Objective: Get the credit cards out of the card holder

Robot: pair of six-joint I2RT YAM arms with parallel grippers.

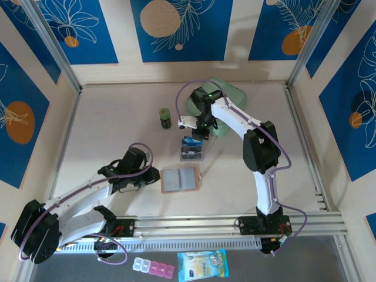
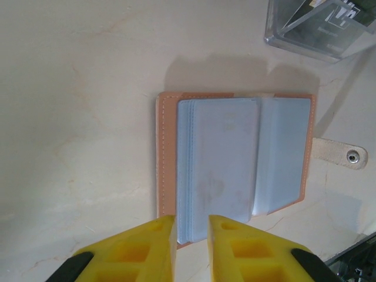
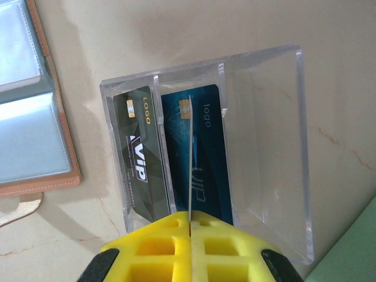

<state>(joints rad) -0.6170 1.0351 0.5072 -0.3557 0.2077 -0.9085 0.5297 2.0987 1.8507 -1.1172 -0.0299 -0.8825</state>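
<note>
Your table is a pale cream sheet with faint marble veining, framed by aluminium rails. The walls around it carry deep blue panels printed with white leaves and orange discs. Toward the back stand a small dark green can and a mint-green zip case. In front of the arm bases, off the table, lie a clear-and-pink pill organiser and a blue-printed sachet.

The pinkish-tan leather card holder lies open and flat near the middle of the table, grey see-through pockets up and snap tab out to one side. Your left fingers sit at its near edge, parted by a narrow gap. The edge of the pocket stack shows in that gap, and nothing is pinched between them. You cannot tell from here whether they press on the leather.

Just behind the card holder is the clear plastic box with upright dividers. A grey VIP card stands in one compartment and a dark blue card in the next. Your right fingers are closed tight on a thin card. It is seen edge-on in the wrist view, held over the compartment with the dark blue card.
</note>
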